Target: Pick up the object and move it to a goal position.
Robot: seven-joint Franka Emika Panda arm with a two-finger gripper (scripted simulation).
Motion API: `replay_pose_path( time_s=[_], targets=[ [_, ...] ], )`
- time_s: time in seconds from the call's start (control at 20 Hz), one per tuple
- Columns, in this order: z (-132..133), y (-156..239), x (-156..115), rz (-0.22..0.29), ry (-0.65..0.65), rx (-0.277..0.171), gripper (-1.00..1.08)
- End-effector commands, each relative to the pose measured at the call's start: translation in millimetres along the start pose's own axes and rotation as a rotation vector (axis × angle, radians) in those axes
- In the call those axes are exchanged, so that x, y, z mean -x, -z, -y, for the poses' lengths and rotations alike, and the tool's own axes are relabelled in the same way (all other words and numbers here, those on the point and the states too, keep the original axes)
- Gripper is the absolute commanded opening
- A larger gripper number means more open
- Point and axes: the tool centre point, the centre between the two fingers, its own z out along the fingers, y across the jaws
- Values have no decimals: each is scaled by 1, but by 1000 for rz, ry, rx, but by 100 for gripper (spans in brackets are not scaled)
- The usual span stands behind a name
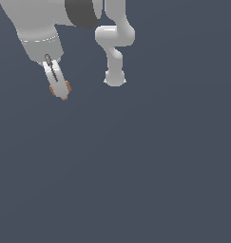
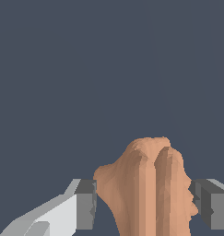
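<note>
- No writing, brand mark or label can be read on anything in either view, and no container shows.
- The gripper (image 1: 60,91) sits in the upper left of the exterior view, at the end of the white arm (image 1: 33,28), which enters from the top edge and slants down toward the exterior view's right.
- The lump (image 1: 68,87), orange-brown, shows only as small patches at the gripper's tip, one on each side of the white finger that faces the camera.
- In the wrist view the lump (image 2: 150,189) fills the space between the two grey fingertips (image 2: 85,203) and rises beyond them as a ridged, uneven wedge.
- The gripper (image 2: 143,203) is clenched on the lump: both pads press against its sides, one on either flank.
- The surface (image 1: 136,180) behind everything is a flat, dark blue-grey with no visible marks; whether the lump touches it cannot be told.
- A second stretch of the white arm (image 1: 114,52), bent and ending in a rounded base, stands near the top centre of the exterior view, apart from the gripper.
</note>
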Motion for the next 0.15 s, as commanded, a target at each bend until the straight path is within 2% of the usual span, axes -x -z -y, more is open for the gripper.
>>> replay_pose_path(
  time_s=[0.0, 0.1],
  targets=[
    [0, 3, -2, 1, 1, 1, -100],
    [0, 4, -3, 1, 1, 1, -100]
  ],
)
